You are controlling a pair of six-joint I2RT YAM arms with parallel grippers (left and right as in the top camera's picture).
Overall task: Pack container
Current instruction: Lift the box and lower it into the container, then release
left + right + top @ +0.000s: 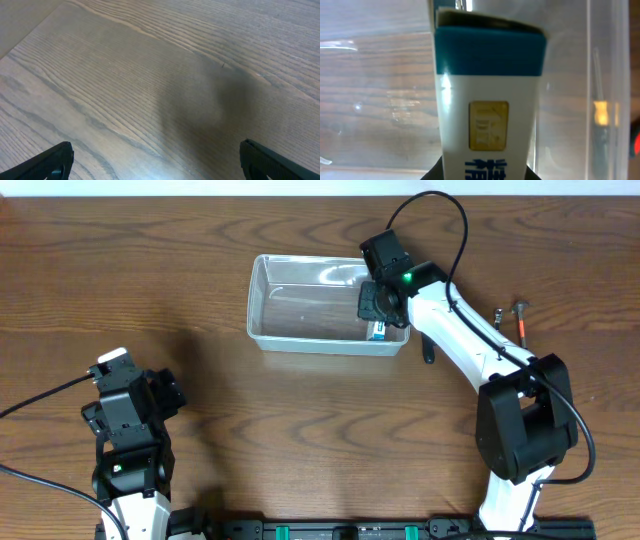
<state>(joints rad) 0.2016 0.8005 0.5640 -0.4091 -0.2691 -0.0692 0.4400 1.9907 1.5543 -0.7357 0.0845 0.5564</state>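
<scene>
The clear plastic container (262, 298) stands at the upper middle of the table. My right gripper (379, 306) reaches into its right end, shut on a white box with a blue top (380, 332). In the right wrist view the box (487, 100) fills the middle, upright between my jaws (482, 176), with a gold label and blue characters. The container's clear wall (607, 75) is right beside it. My left gripper (165, 395) is far off at the lower left. In the left wrist view it (155, 165) is open and empty over bare wood.
A tool with a red shaft (523, 323) and a small metal tool (498, 314) lie to the right of the right arm. A thin black item (428, 350) lies just off the container's right end. The table is dark wood.
</scene>
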